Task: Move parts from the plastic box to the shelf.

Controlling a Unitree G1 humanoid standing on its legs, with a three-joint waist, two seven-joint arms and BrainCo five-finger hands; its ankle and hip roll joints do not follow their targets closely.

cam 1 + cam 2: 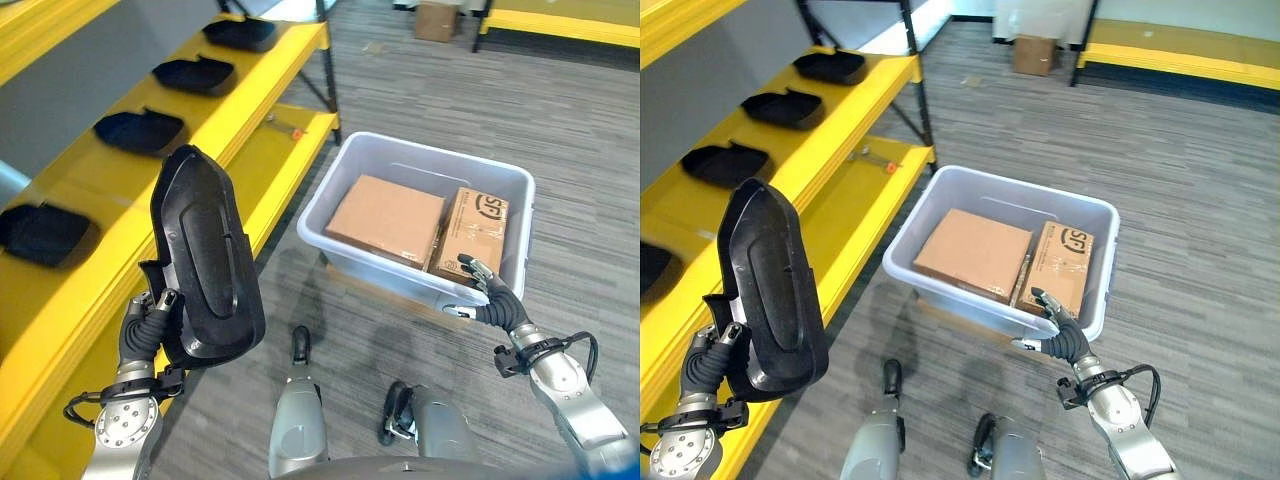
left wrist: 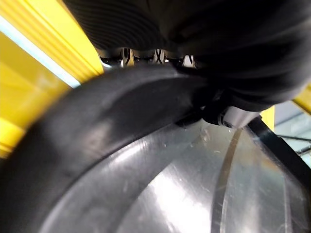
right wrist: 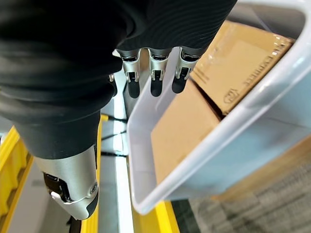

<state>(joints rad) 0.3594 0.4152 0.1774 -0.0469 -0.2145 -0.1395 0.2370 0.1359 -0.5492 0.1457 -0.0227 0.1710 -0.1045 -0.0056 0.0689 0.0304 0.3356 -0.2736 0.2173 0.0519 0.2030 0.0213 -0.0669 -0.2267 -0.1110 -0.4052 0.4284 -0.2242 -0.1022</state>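
Currently your left hand (image 1: 150, 325) grips the black part (image 1: 205, 265) upright beside the yellow shelf (image 1: 255, 95); your right hand (image 1: 490, 295) hovers, fingers relaxed, over the plastic box (image 1: 420, 165). Risk: the tall part may clip the shelf edge and twist loose.

left hand (image 1: 150, 325) fingers: partly hidden behind held black part (image 1: 205, 260)
plastic box (image 1: 330, 190) floor: covered by cardboard boxes (image 1: 385, 218)
nearest shelf part (image 1: 40, 233): cut by frame edge
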